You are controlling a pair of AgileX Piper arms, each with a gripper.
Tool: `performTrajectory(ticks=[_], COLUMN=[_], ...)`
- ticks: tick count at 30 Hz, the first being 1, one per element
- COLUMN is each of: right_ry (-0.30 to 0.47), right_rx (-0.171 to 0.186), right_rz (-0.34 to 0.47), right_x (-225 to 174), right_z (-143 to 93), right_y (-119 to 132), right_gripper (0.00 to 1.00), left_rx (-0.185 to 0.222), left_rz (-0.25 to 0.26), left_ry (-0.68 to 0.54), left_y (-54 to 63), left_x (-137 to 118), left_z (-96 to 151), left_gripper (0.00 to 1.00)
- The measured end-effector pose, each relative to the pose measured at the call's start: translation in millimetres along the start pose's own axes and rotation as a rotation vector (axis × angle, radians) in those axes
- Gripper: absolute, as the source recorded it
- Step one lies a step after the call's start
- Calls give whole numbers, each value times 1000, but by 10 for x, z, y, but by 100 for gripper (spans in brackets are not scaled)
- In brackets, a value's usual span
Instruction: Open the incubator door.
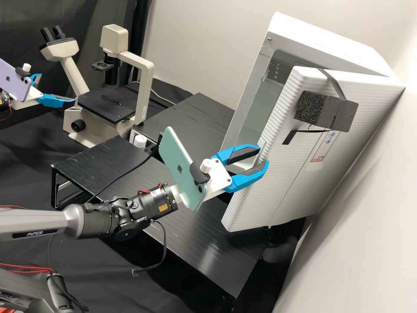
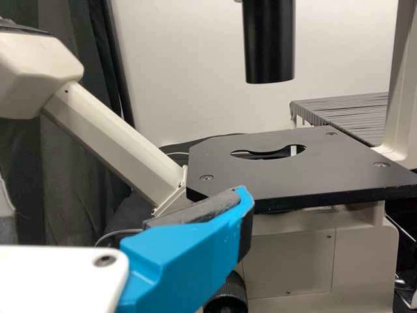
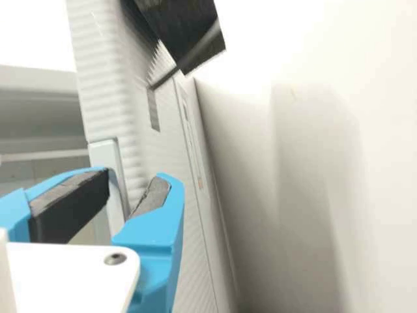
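- On the right of the bench, the white incubator [image 1: 321,37] stands tilted in the high view, its door [image 1: 256,191] ajar; behind the door's free edge is a glassy grey inner pane [image 1: 257,106], with a row of small holes farther in. What is stored inside, I cannot tell.
- At the high view's left edge, a lilac phone [image 1: 15,78] covers part of the left gripper [image 1: 57,88], and its arm is cut off; farther right, a dark foam block [image 1: 332,111] hides part of the door's front.
- The left gripper points towards the microscope [image 1: 143,87], jaws apart.
- The right gripper [image 1: 263,156] reaches the door's free edge, jaws apart around the latch plate [image 3: 104,154]; whether either finger touches it, I cannot tell.
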Motion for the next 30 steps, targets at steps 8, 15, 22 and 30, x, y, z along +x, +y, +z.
performTrajectory(ticks=[8, 15, 22, 30], right_ry=[41, 124, 303, 350], right_rx=[-29, 6, 64, -4], right_rz=[82, 78, -91, -301], right_x=[-135, -232, -269, -148], right_z=[-98, -169, -409, -525], right_y=[131, 134, -173, -735], right_gripper=[100, 100, 100, 100], left_rx=[0, 0, 0, 0], left_rz=[0, 0, 0, 0], left_ry=[0, 0, 0, 0], left_y=[0, 0, 0, 0], left_x=[0, 0, 0, 0], left_z=[0, 0, 0, 0], left_gripper=[100, 100, 100, 100])
